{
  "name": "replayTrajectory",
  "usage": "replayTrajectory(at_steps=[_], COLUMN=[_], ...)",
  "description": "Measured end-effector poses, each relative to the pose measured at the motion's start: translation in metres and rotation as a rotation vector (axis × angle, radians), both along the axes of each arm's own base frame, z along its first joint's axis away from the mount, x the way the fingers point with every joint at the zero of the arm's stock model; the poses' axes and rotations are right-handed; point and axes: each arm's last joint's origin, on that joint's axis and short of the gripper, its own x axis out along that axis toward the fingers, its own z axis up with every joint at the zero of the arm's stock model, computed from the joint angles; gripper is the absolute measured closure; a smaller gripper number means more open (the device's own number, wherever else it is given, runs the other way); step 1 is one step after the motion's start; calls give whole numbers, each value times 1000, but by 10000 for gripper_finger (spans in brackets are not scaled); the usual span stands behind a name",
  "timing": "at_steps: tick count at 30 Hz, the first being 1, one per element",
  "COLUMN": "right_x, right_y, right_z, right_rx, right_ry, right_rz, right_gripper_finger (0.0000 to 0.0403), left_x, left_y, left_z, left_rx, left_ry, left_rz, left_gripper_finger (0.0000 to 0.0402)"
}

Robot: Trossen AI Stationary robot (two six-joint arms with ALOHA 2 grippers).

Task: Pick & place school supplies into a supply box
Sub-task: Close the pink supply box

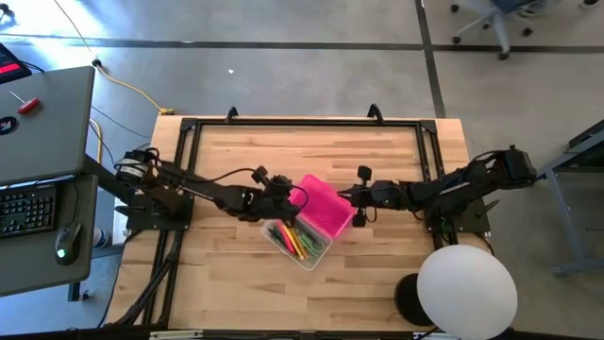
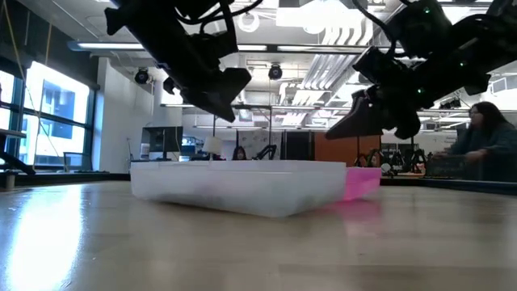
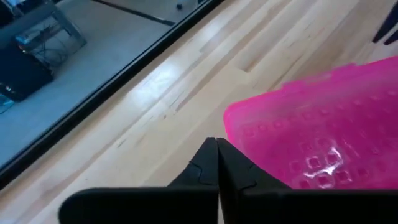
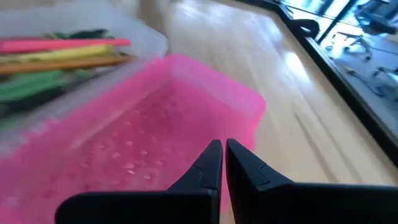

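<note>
Pink lid (image 1: 326, 205): bright, translucent, faint raised dots on it; lies flat on the table, tilted askew, directly under and between both pincers' tips.
Left gripper (image 3: 217, 154): fingers pressed together, nothing between them; hovers at the lid's near corner, above bare wood.
Right gripper (image 4: 223, 157): clenched tight, empty; tips hang over the lid's pink face, close to its edge.
Supply box (image 1: 300, 244): clear plastic tray, open, just beside the lid on the side nearer the left arm, touching the lid along one long edge.
School supplies (image 4: 59, 59): pens and pencils lying lengthwise inside the tray; pink-red, yellow, orange and green ones visible, packed side by side.
Low view: tray (image 2: 242, 184) reads as a frosted white wall on the tabletop, the pink lid showing beside it, both arms hanging dark above, clear of it.
Table (image 1: 236, 274): pale wood planks, black frame rail round the edge.
Beyond the table: grey floor, a yellow cable (image 1: 132, 90), a desk with keyboard (image 1: 26, 210) outboard of the left arm, a white round lamp (image 1: 466, 291) near the right arm's base.
Room: open workshop with ceiling ducts, windows, a seated person (image 2: 483, 137) far behind the right arm.
</note>
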Motion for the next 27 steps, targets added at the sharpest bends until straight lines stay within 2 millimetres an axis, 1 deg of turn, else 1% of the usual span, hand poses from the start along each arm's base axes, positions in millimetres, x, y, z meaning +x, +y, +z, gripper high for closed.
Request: replayTrajectory(at_steps=[2,4,7,9,11,14,17,19,23,25,27], right_x=[-1,-2,-4,-6,-10,-18,-20,-20,-21,-22,-23], right_y=[0,-2,-8,-13,-17,-22,-24,-25,-28,-29,-30], right_z=[-1,-1,-1,-5,-12,-23,-25,-25,-27,-28,-29], right_rx=[-2,-60,-144,-133,-48,93,177,206,291,339,379], right_ry=[7,19,43,96,158,254,267,269,289,299,315], right_rz=[-30,-122,-206,-198,-190,-191,-191,-169,-105,-69,-48], right_gripper_finger=[402,402,402,402,402,403,403,403,403,403,403], left_x=[-1,-1,-2,-4,-7,-16,-29,-37,-48,-46,-45], left_y=[-4,-10,-24,-35,-47,-66,-83,-94,-112,-117,-116], left_z=[0,-1,-2,-3,-2,7,19,25,21,12,2], left_rx=[0,-21,-85,-128,-151,-175,-232,-302,-474,-500,-483], left_ry=[1,6,1,-2,-1,-23,-14,2,71,90,126], left_rz=[-14,-49,-116,-158,-210,-286,-406,-500,-600,-587,-561], left_gripper_finger=[386,392,386,378,379,392,389,384,392,392,389])
